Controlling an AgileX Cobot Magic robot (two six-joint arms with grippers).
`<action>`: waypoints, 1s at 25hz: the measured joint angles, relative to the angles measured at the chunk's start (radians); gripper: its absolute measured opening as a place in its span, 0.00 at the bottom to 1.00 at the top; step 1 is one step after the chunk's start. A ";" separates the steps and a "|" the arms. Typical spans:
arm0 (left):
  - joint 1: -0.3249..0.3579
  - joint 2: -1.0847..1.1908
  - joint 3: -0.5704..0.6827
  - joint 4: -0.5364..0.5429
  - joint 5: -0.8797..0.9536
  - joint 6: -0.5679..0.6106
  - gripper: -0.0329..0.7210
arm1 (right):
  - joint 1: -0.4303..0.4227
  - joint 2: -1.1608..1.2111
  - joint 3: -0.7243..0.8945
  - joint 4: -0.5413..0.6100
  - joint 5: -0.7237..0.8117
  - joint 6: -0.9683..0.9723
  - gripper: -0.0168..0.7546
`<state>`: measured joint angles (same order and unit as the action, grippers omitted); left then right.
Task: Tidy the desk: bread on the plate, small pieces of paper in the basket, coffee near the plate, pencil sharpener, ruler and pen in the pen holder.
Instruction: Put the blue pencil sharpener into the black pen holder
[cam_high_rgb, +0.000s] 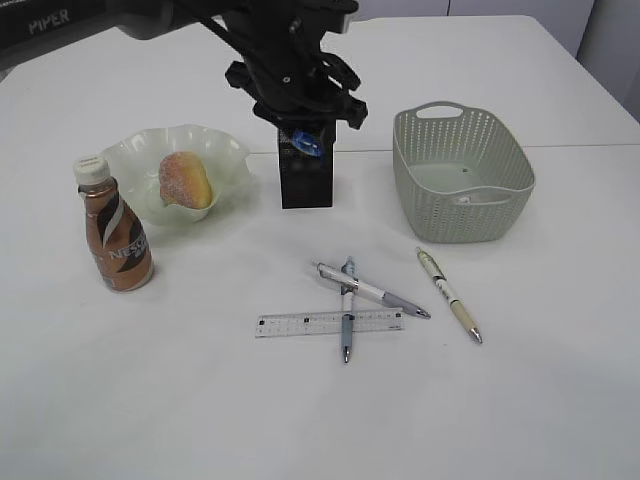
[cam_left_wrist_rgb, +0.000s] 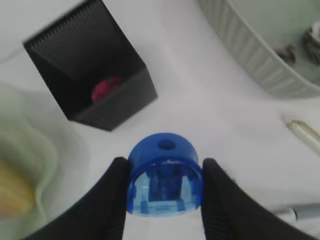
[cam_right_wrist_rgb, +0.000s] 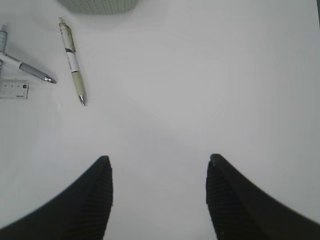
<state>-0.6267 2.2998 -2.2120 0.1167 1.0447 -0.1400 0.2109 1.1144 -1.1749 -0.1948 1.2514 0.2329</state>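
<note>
Pen holder (cam_high_rgb: 305, 172) mouth is mostly blocked by the left tool (cam_high_rgb: 303, 140) hanging over it with the sharpener (cam_left_wrist_rgb: 165, 175). Plate (cam_high_rgb: 135, 160) crowds its left side, basket (cam_high_rgb: 462, 175) sits well apart on the right. 3 pens (cam_high_rgb: 372, 291) and ruler (cam_high_rgb: 328, 323) clutter mid surface (cam_high_rgb: 150, 400); front and right are open.

Place: you're looking at a staged lab or office desk.
Surface: plain white table (cam_high_rgb: 560, 400).
Clues: black robot arm (cam_high_rgb: 290, 70), pens (cam_high_rgb: 372, 291), ruler (cam_high_rgb: 328, 323), pen holder (cam_high_rgb: 305, 175).
</note>
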 joint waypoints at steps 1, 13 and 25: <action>0.000 0.000 0.000 0.020 -0.031 -0.006 0.42 | 0.000 0.000 0.000 0.000 0.000 0.000 0.63; 0.004 0.000 -0.002 0.224 -0.397 -0.156 0.42 | 0.000 0.000 0.000 -0.019 0.001 0.000 0.63; 0.046 0.065 -0.002 0.251 -0.475 -0.246 0.42 | 0.000 0.000 0.000 -0.019 0.001 0.000 0.63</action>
<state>-0.5808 2.3643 -2.2136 0.3676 0.5696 -0.3855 0.2109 1.1144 -1.1749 -0.2141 1.2521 0.2329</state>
